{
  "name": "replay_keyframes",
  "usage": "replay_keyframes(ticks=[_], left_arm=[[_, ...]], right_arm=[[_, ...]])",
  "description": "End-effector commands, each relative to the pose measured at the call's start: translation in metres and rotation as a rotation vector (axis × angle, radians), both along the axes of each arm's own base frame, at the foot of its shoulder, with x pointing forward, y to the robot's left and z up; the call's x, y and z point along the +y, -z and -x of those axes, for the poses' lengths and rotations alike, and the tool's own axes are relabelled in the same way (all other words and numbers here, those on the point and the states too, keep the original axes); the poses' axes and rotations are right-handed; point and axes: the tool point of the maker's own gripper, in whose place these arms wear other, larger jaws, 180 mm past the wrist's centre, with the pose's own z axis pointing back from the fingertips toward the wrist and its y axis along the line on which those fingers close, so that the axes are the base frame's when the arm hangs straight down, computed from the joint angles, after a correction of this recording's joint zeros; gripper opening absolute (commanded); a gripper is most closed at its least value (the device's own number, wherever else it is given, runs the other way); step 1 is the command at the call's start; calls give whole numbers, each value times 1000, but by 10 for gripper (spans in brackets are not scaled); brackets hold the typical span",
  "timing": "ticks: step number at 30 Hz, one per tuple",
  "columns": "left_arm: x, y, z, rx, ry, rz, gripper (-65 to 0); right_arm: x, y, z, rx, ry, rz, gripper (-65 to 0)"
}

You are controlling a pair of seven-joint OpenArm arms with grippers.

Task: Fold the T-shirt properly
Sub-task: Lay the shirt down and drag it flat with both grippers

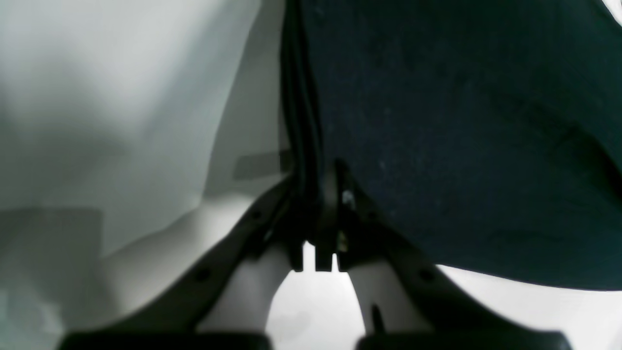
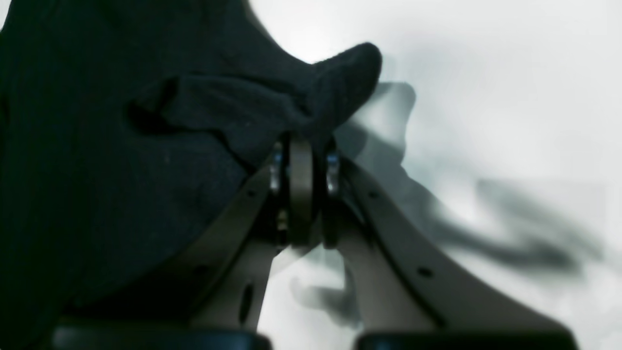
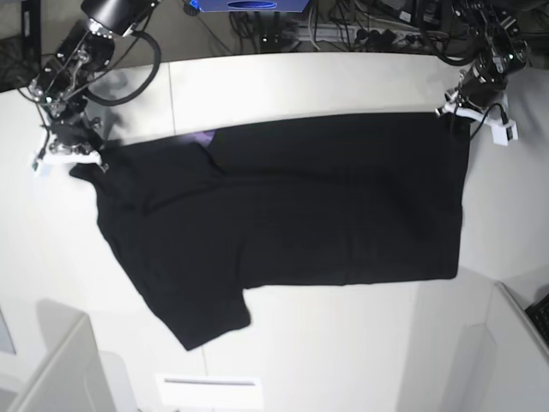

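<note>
**Around the work surface**

You have a white table (image 3: 343, 343) under everything. A tangle of black cables (image 3: 377, 26) and a blue box (image 3: 249, 5) lie along its far edge. A pale panel (image 3: 51, 369) stands near left.

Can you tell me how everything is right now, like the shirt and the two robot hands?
T-shirt: held up by its far edge over the table, plain black side up, a bit of purple showing at the far edge, pinched at two far corners.
left end effector: shut on the T-shirt's edge.
right end effector: shut on a bunched corner of the T-shirt.
table: white, the T-shirt held up over it.
</note>
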Motion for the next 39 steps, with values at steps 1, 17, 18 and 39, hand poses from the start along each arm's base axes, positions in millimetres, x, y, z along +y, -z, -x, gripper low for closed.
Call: replay_keyframes(ticks=[1,17,18,39], left_arm=[[7,-12,-4,-32,0,-37,-650],[7,1,59,109,19,-64,-650],[7,1,62,114,19,-66,-650],[7,2,71,136,22,-66,-650]], right_arm=[[-11,-14,-3,-37,9,43,-650],[-12,-9,66,99,-32,106,-650],[-11,-7,69,110,-35,101,-650],[-2,-5,96,173,-43,92,-650]])
